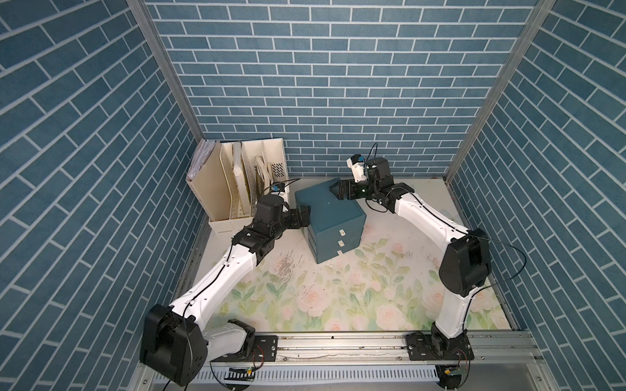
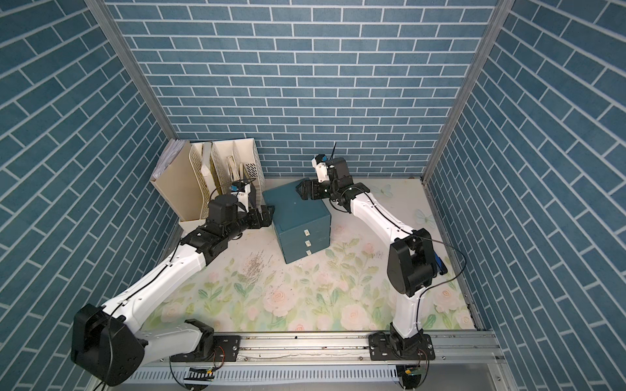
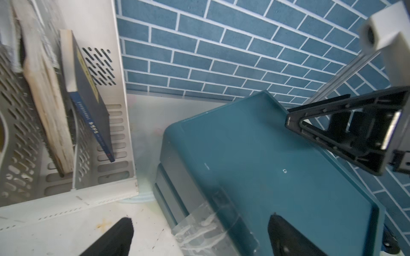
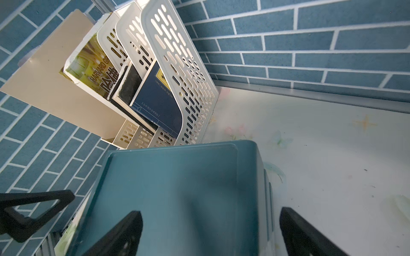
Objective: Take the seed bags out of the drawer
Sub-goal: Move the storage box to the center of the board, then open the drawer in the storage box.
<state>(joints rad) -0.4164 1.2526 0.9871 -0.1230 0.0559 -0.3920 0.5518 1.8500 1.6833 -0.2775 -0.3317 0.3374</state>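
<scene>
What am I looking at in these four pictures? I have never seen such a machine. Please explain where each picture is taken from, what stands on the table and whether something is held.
It is a robot with two white arms, each ending in a two-fingered tool. Two pictures look down from above, from almost the same spot; the other two come from a camera on each wrist. On the flowered table stand a teal cabinet with three drawers, all closed, and a cream file rack with books. The left tool is at the cabinet's side and the right tool over the rear of its top. Both are open and hold nothing. No seed bags are in sight.
</scene>
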